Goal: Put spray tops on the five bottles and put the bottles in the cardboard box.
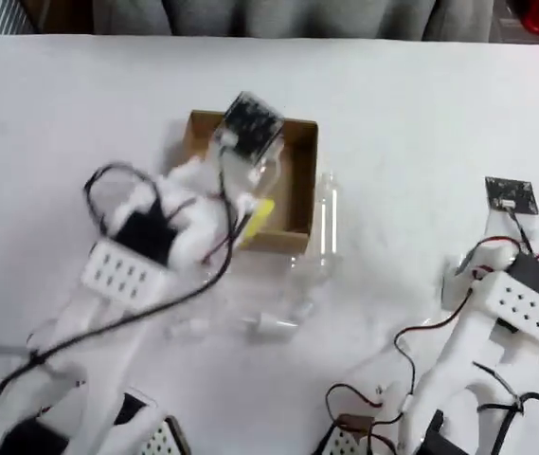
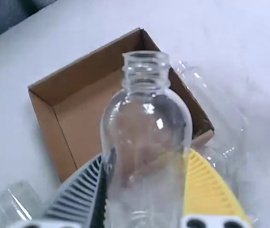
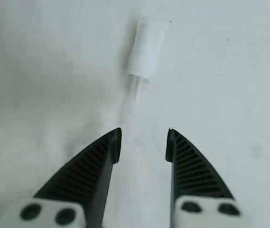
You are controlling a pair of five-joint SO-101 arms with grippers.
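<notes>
My left gripper (image 2: 145, 159) is shut on a clear, capless bottle (image 2: 144, 128), clamped between a grey finger (image 2: 85, 190) and a yellow finger (image 2: 206, 185). The bottle's open neck points over the cardboard box (image 2: 78, 107). From above, this gripper (image 1: 255, 213) hangs over the box (image 1: 297, 180). Another clear bottle (image 1: 324, 227) lies on the table against the box's right side. My right gripper (image 3: 143, 137) is open just above the white table, with a white spray top (image 3: 145, 50) and its thin tube lying a short way beyond its fingertips.
Near the front of the box lie a white spray top (image 1: 274, 327) and more clear bottles (image 1: 193, 327). One clear bottle (image 2: 11, 202) rests beside the left gripper. The right arm (image 1: 515, 299) stands at the table's right, with bare table around it.
</notes>
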